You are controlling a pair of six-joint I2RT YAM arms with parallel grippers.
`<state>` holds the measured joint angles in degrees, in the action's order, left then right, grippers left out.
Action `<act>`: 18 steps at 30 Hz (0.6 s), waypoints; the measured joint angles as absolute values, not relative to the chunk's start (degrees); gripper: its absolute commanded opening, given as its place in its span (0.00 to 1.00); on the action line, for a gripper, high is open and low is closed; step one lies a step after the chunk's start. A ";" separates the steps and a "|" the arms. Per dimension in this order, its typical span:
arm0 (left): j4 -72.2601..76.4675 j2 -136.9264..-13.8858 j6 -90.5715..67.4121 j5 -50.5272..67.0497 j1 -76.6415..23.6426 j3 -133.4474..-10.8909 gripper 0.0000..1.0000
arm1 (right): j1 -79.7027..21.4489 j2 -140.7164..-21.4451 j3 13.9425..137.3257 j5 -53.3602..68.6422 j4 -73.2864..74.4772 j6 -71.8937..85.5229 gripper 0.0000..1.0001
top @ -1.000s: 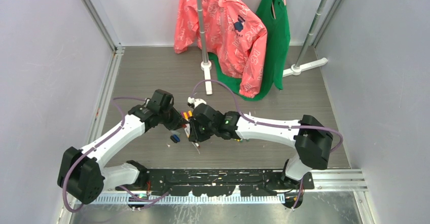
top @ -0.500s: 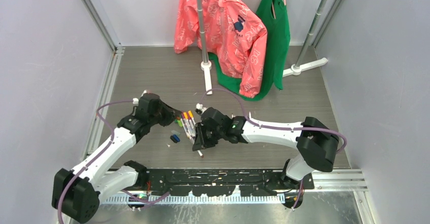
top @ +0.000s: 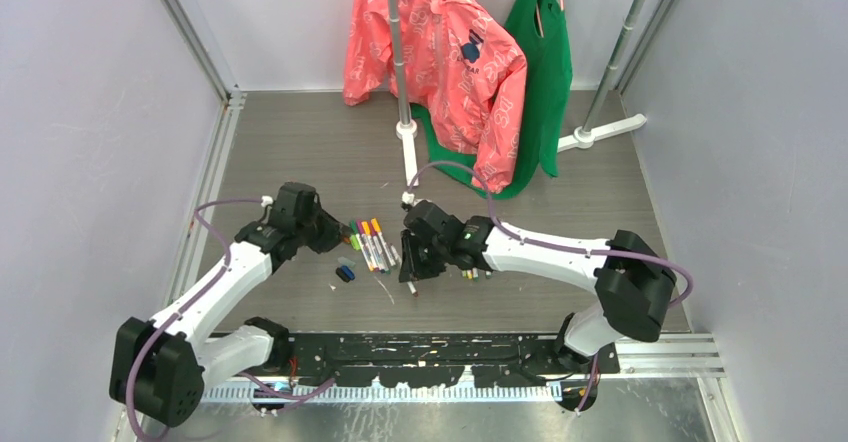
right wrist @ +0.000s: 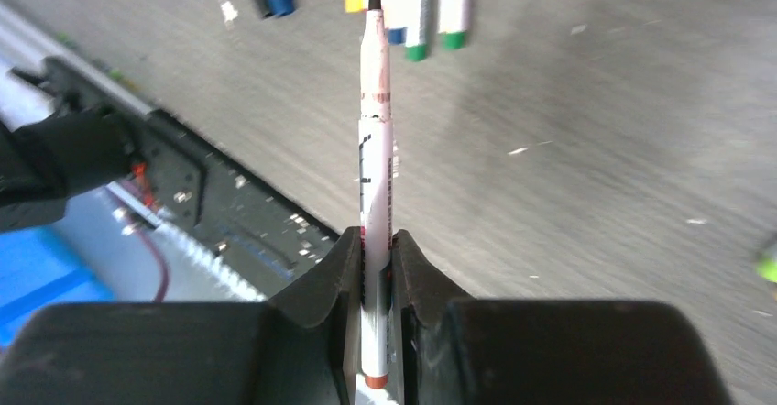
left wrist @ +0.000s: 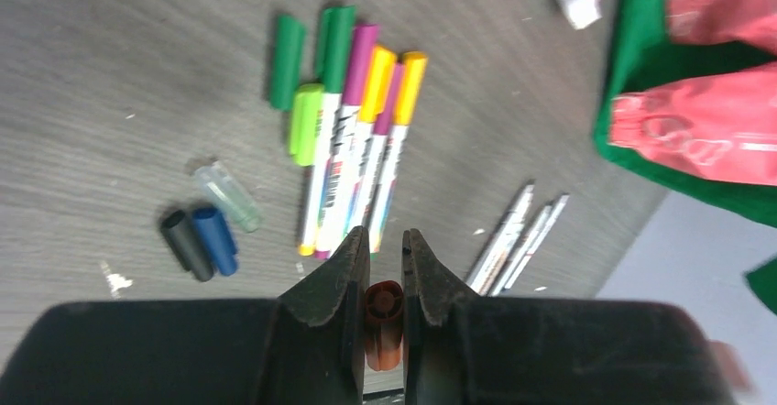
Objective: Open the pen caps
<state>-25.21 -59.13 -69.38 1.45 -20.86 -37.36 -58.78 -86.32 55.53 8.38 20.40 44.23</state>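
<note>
The left gripper has its jaws clamped on a dark red cap, hanging just left of the row of capped pens. The right gripper, just right of that row, has its jaws clamped on the lower barrel of a pen whose black nib is bare. Cap and pen are apart, so I judge this one opened; each arm holds one half because pulling needs two grips.

On the surface, loose caps lie left of the row, black and blue touching. Bare pens lie together to its right. That sorting suggests each held piece goes to its own pile next. The row itself looks like the work left. Well beyond the row hangs a jacket.
</note>
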 measured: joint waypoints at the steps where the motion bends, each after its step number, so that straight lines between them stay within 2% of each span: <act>1: -26.02 -59.99 -68.90 1.54 -20.86 -37.52 0.00 | -58.61 -86.32 56.49 6.28 22.35 43.33 0.01; 9: -35.44 -63.88 -66.17 -0.10 -20.86 -39.20 0.00 | -55.24 -89.67 61.80 -7.25 31.35 38.13 0.03; 18: -38.81 -66.70 -63.83 -2.02 -20.86 -40.27 0.03 | -52.34 -96.92 62.02 -12.40 34.28 36.27 0.12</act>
